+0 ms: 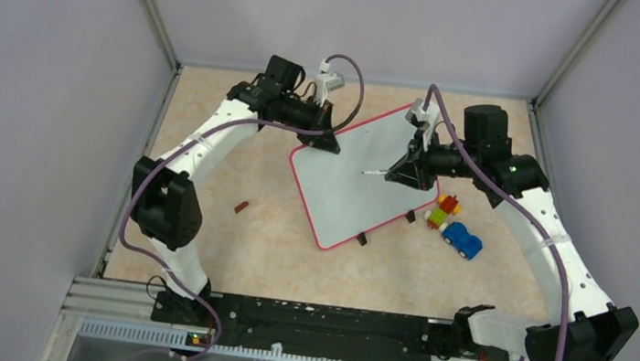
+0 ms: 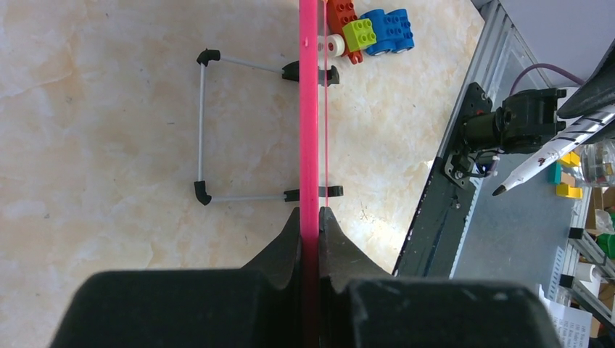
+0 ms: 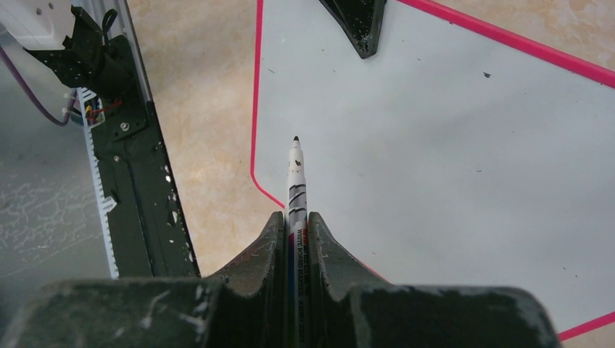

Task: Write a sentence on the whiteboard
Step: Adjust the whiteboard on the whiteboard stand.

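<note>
The whiteboard [image 1: 350,203] stands tilted on its wire stand [image 2: 202,123] mid-table, white with a pink rim. Its face looks blank, and no sentence is in view. My left gripper [image 1: 325,139] is shut on the board's far left corner, and the left wrist view shows the pink rim [image 2: 310,109] edge-on between the jaws of the left gripper [image 2: 310,214]. My right gripper [image 3: 296,216] is shut on a white marker [image 3: 296,174], whose dark tip points at the whiteboard [image 3: 435,181] near its middle. Whether the tip touches, I cannot tell.
Red, green and yellow toy bricks [image 1: 443,209] and a blue toy car [image 1: 463,240] lie right of the board. A small brown piece [image 1: 242,207] lies on the table to the left. Grey walls enclose the table, and the black base rail [image 1: 317,320] runs along the near edge.
</note>
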